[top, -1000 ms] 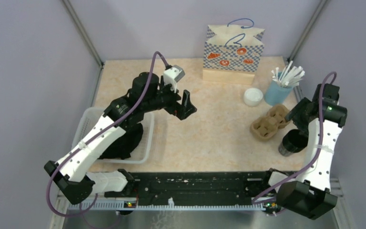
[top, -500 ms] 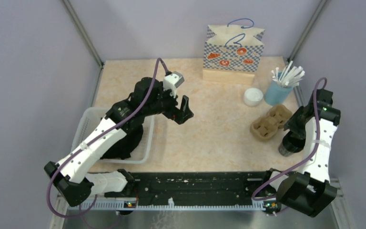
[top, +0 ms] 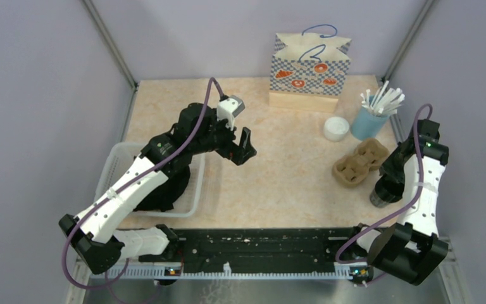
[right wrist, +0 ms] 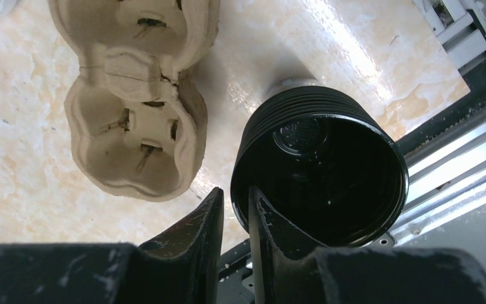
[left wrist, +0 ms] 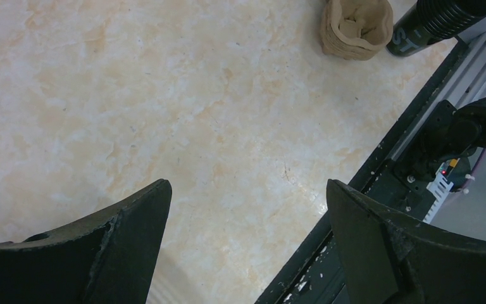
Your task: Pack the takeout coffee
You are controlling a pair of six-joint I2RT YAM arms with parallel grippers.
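The takeout coffee does not show in any view. My right gripper [top: 386, 187] [right wrist: 234, 193] is at the near rim of a stack of large lidless black cups [top: 380, 195] [right wrist: 329, 177]. One finger is inside the stack and the other outside, not yet pinched on the wall. The stack stands upright at the right edge of the table, next to a brown pulp cup carrier [top: 357, 163] [right wrist: 133, 107] with empty wells. My left gripper [top: 243, 149] [left wrist: 247, 187] hangs wide open over bare tabletop left of centre, holding nothing.
A checked paper bag [top: 310, 66] stands at the back. A stack of white lids [top: 336, 128] and a blue cup of straws [top: 370, 120] sit behind the carrier. A white basket [top: 117, 164] lies at the left under the left arm.
My right gripper came down onto the black cup stack's rim and its jaws closed from wide to narrow. The left arm drew back slightly, then held still.
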